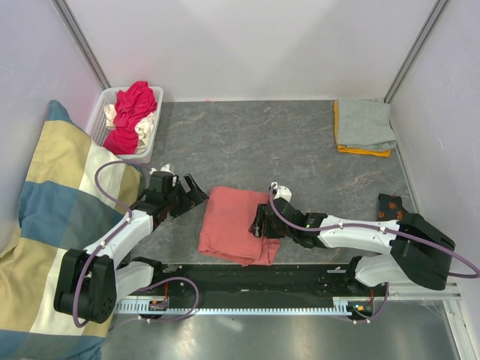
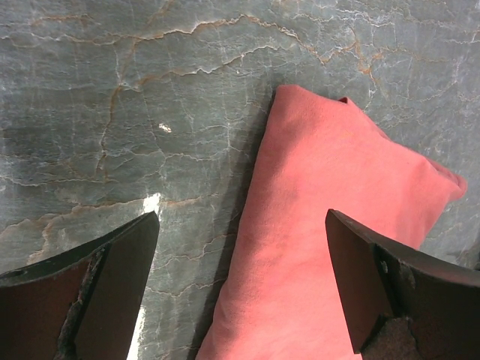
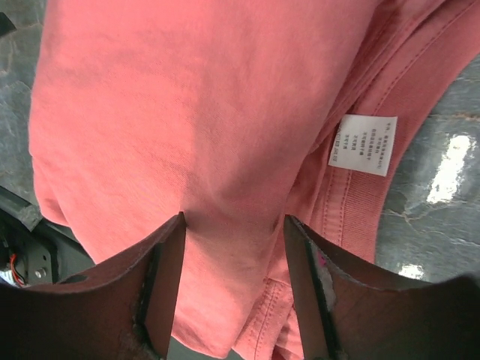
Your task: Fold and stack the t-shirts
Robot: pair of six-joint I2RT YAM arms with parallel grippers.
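A salmon-pink t-shirt [image 1: 229, 225] lies folded into a rectangle on the grey marbled table near the front middle. It also shows in the left wrist view [image 2: 330, 247] and the right wrist view [image 3: 187, 112], where its white neck label [image 3: 364, 145] is visible. My left gripper [image 1: 196, 190] is open and empty just left of the shirt's left edge [image 2: 241, 214]. My right gripper [image 1: 261, 223] sits on the shirt's right edge, its jaws part closed around a raised ridge of the cloth [image 3: 234, 218]. A folded grey t-shirt [image 1: 364, 124] lies on an orange one [image 1: 364, 151] at the back right.
A white lattice basket [image 1: 100, 120] at the back left holds a magenta-red t-shirt [image 1: 135, 105] and a cream one [image 1: 111, 114]. A big striped cushion [image 1: 52, 195] fills the left side. A small dark patterned object [image 1: 390, 206] lies just behind my right arm. White walls enclose the table.
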